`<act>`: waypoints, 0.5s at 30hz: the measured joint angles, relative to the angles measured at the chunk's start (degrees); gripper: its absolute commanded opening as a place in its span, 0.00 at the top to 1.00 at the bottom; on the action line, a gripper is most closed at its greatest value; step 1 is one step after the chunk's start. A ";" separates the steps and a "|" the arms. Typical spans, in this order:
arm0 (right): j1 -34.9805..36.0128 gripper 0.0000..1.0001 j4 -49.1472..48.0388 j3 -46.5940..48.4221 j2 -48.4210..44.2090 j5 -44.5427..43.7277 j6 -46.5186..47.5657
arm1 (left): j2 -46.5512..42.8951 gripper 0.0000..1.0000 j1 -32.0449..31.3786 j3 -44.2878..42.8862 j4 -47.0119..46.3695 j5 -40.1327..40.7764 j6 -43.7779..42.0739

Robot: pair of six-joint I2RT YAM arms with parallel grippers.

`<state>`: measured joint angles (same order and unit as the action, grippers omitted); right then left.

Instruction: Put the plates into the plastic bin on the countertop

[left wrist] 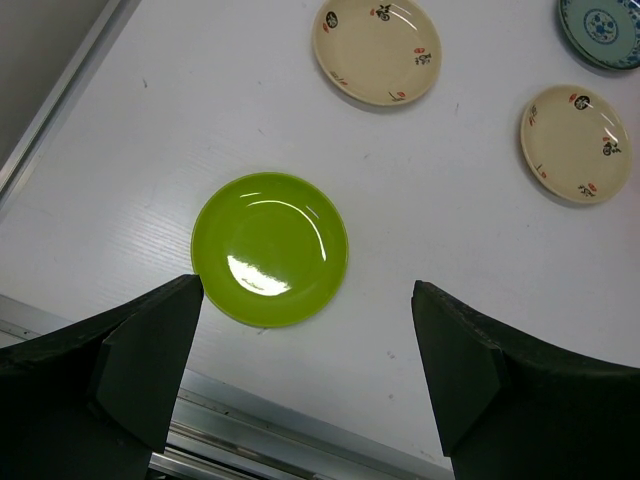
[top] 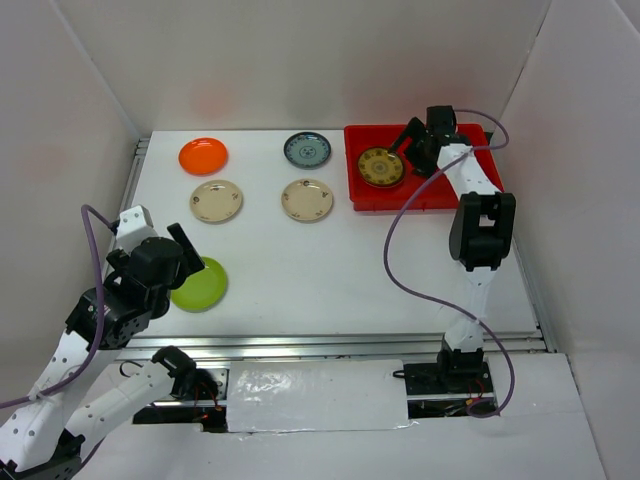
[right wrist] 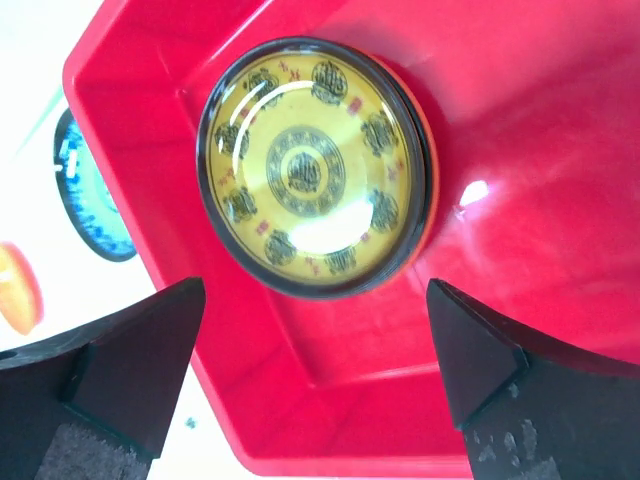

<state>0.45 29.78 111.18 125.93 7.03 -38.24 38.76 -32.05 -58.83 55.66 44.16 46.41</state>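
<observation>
The red plastic bin [top: 445,192] stands at the back right of the countertop [top: 330,270]. A brown-gold patterned plate [top: 381,167] lies in its left part. My right gripper [top: 408,152] hangs open just above that plate [right wrist: 312,165], holding nothing [right wrist: 315,290]. On the countertop lie an orange plate [top: 203,155], a grey-blue plate [top: 307,150], two cream plates [top: 216,201] [top: 307,199] and a lime green plate [top: 200,285]. My left gripper [top: 195,262] hovers open and apart from the green plate [left wrist: 270,248], which lies just beyond its fingertips.
A metal rail [left wrist: 300,425] runs along the near edge right below my left gripper. White walls close in the left, back and right sides. The right arm's purple cable [top: 395,265] loops over the countertop in front of the bin.
</observation>
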 measured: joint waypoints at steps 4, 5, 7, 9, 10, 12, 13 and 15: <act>3.67 0.00 0.00 -6.75 -8.66 -8.85 1.18 | 0.00 0.01 0.00 0.00 0.00 -0.11 0.00; 5.25 0.00 0.33 -8.61 -12.13 -11.34 1.57 | 0.00 0.01 0.00 0.00 0.02 -0.11 0.02; 9.27 0.00 -1.75 -13.57 -20.11 -14.80 2.29 | 0.00 0.01 0.00 0.00 0.09 0.09 0.13; 14.97 0.00 -4.42 -20.39 -29.20 -15.91 2.62 | -0.02 0.01 0.00 0.00 0.63 0.66 0.55; 18.86 0.00 -7.04 -24.87 -33.92 -16.06 2.58 | -0.07 0.01 0.00 0.00 1.16 1.16 0.87; 28.02 0.00 -12.76 -33.86 -41.68 -13.66 1.90 | -0.28 0.01 0.00 -0.02 2.34 2.32 2.21; 32.26 0.00 -15.82 -37.77 -43.63 -12.35 1.20 | -0.42 0.01 0.00 -0.04 3.10 3.08 3.15; 39.23 0.00 -21.03 -44.44 -44.37 -8.28 -0.74 | -0.55 0.01 0.00 -0.22 4.59 4.33 4.68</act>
<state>39.68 8.75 66.74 81.56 -1.26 -38.98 38.22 -32.05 -59.05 60.25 48.49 51.09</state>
